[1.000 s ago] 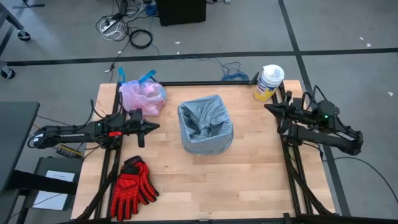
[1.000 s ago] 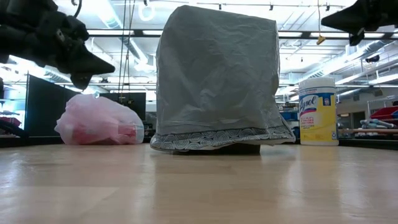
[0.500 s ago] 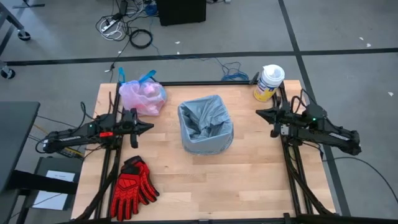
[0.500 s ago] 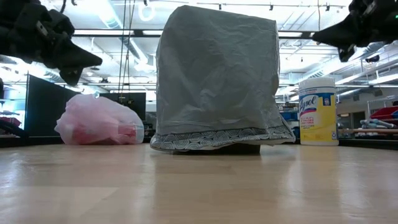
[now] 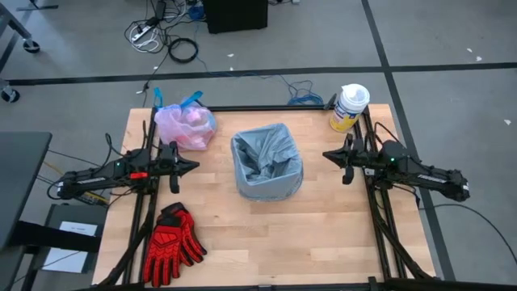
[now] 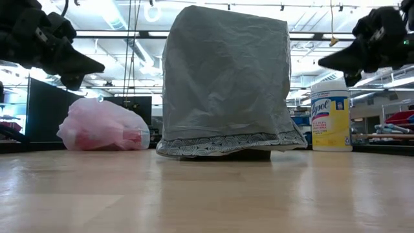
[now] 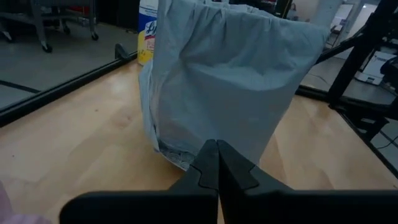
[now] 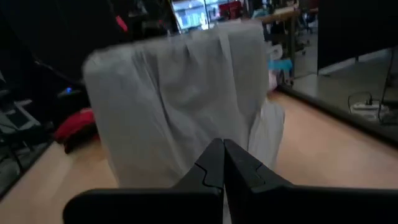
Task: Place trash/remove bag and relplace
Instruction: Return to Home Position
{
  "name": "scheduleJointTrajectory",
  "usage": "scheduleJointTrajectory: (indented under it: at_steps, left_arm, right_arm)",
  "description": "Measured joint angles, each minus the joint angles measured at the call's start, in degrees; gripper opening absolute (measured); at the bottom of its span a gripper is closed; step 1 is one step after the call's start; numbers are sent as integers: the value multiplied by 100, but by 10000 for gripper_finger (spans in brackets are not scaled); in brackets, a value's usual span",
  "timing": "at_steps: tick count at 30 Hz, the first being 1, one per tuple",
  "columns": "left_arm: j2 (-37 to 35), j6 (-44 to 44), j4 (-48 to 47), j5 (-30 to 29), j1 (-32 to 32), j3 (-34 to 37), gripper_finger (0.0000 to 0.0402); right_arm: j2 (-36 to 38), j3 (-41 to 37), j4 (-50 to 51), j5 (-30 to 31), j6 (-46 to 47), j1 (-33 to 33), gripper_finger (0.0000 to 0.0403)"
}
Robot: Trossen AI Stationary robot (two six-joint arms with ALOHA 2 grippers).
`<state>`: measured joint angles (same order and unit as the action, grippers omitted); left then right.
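Homing well, I judged, meant drawing the left arm slightly back toward its own side of the wooden worktop [image 5: 323,234] and lowering the right arm inward, well clear of the red gloves [image 5: 171,242] at lower left. Your left hand [image 5: 192,164], centre left, and right hand [image 5: 326,153], centre right, were pinched shut and empty. Both pointed at the bin dressed in the grey-blue plastic liner [image 5: 266,162] mid-frame, without touching it. The translucent pink plastic bag [image 5: 186,125] with blue ties lay upper left.
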<state>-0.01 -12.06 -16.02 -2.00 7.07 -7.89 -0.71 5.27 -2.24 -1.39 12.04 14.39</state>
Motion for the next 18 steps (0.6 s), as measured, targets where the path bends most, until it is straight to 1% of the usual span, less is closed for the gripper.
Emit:
scheduleJointTrajectory:
  at_steps: [4,6,9,15,18]
  left_arm:
    - [-1,-29,326,51,0,288,2]
    - [8,-51,706,182,-4,410,2]
    - [-1,1,1104,275,-7,526,2]
    - [0,422,1080,143,-7,526,3]
    - [0,462,1080,35,-7,526,3]
  right_arm:
    - [-4,-314,-2,-25,42,0,0]
    - [-8,-472,-44,-36,139,0,0]
    - [-13,-467,115,5,76,8,0]
    - [-4,-469,157,140,-265,88,0]
    - [-14,-471,161,163,-347,161,0]
